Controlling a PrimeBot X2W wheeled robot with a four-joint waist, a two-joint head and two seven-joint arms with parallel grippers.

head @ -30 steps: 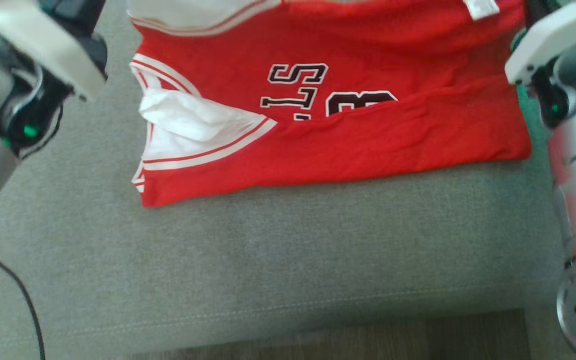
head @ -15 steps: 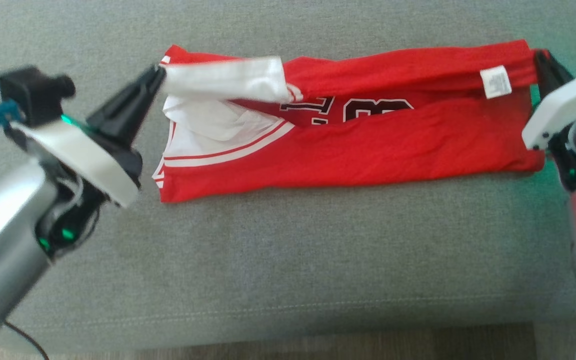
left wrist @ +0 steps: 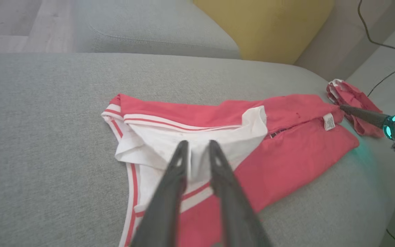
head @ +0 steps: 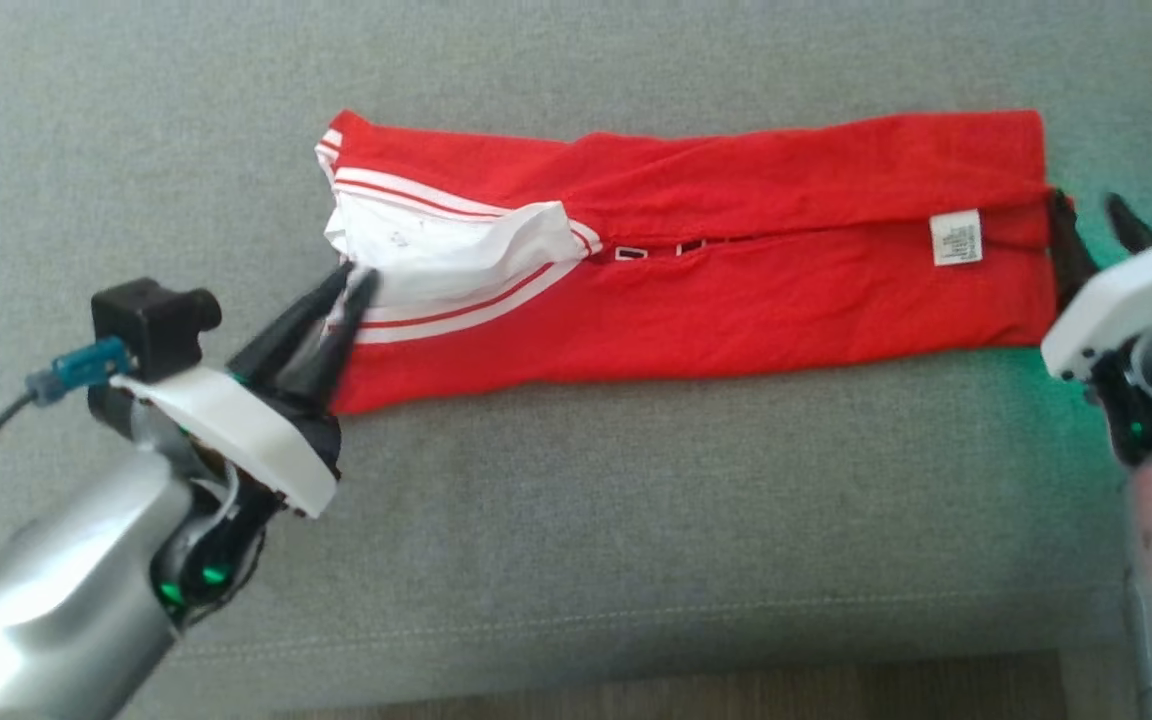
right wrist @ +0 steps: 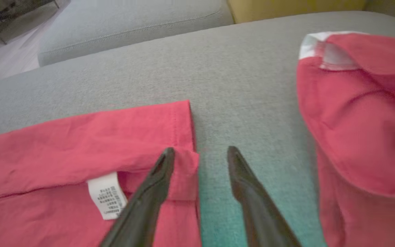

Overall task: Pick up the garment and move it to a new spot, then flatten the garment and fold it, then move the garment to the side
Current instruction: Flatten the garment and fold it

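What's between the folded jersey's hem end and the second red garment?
Right wrist view: bare grey cushion between the folded jersey and the second red garment, with the right gripper, jaws open, reaching over it.

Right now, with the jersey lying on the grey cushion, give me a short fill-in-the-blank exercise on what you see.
1. The garment folded on the grey cushion is mostly ___ in colour.
2. Its small white label lies at the end near the ___ gripper.
3. The left gripper has its tips over the garment's ___ fabric.
4. The right gripper has its jaws ___.
Missing words: red; right; white; open.
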